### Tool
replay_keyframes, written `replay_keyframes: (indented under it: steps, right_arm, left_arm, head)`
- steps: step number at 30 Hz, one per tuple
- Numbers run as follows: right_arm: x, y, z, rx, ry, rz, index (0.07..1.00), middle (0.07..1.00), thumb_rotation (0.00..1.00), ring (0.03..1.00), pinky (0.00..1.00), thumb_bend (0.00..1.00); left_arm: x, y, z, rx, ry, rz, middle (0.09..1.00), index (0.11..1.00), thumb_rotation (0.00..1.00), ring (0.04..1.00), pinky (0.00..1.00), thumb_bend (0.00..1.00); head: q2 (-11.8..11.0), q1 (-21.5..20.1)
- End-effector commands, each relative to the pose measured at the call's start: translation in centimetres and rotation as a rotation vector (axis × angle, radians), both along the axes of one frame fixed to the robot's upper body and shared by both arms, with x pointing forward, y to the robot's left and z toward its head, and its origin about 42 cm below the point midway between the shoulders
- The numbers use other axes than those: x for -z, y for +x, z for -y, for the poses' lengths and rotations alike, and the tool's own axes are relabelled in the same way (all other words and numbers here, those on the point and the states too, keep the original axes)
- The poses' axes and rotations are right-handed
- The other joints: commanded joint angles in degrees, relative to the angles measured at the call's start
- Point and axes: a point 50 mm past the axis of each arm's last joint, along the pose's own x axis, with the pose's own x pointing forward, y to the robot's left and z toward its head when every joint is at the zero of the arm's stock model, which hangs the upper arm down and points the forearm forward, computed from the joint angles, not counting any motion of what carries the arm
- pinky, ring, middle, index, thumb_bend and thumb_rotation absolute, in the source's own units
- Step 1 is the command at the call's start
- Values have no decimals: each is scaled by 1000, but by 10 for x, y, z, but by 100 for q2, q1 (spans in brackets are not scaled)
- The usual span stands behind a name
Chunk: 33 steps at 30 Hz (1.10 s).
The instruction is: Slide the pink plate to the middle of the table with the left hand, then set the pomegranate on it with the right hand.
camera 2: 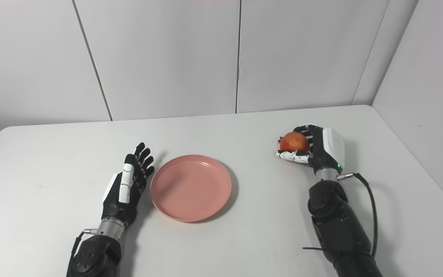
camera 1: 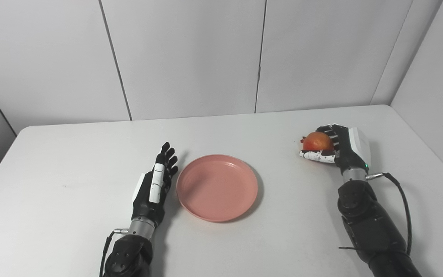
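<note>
Nearest my cameras: the two black jointed forearms entering from the bottom edge, the right one trailing a black cable (camera 1: 400, 200).

Left hand (camera 1: 156, 181), black with white plates: fingers straight and apart, holding nothing, edge-on just beside the left rim of the round, shallow pink plastic plate (camera 1: 217, 187). I cannot tell whether the fingers touch the rim.

Right hand (camera 1: 338, 148): fingers curled round the red-orange pomegranate (camera 1: 317, 141), the thumb under it. Fruit and hand sit low at the right side of the matte white table (camera 1: 71, 181), well apart from the plate. Whether the fruit is lifted clear of the surface, I cannot tell.

Step in hand, my reading: the plate lies roughly mid-table, so the slide looks finished; the fruit's transfer is what remains.

Next move calls for: raise the fruit, carry it leftward over the plate's raised lip, lower it onto the flat centre, then loosen the fingers.

Materials: plate smooth with a slight sheen, likely to skid if nudged. Fruit round, glossy-skinned, with a small crown pointing left; it may roll on release.
</note>
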Motion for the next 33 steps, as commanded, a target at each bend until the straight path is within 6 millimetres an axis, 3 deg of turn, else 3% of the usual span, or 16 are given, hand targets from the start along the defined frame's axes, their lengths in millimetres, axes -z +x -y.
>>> replay_keyframes:
  steps: [1,8,24,33]
  right_arm:
    - [-28,9,-1,-20,-15,93,518,469,0,492,421,519]
    - [-42,3,-10,-83,24,170,510,473,0,481,415,520]
    - [-69,-14,-39,-232,135,234,515,473,0,500,459,518]
    - [-82,-35,-69,-377,182,264,523,466,0,488,441,517]
  left_arm:
    - [-12,5,3,17,3,53,1000,1000,1000,997,988,695]
    - [-12,6,10,-1,40,63,998,1000,1000,982,960,657]
    - [-14,9,21,-23,57,68,1000,999,1000,982,946,682]
    - [-16,10,28,-75,20,82,976,966,1000,956,920,701]
  head:
    - [-6,50]
    - [-17,174]
    - [-30,341]
    - [-65,882]
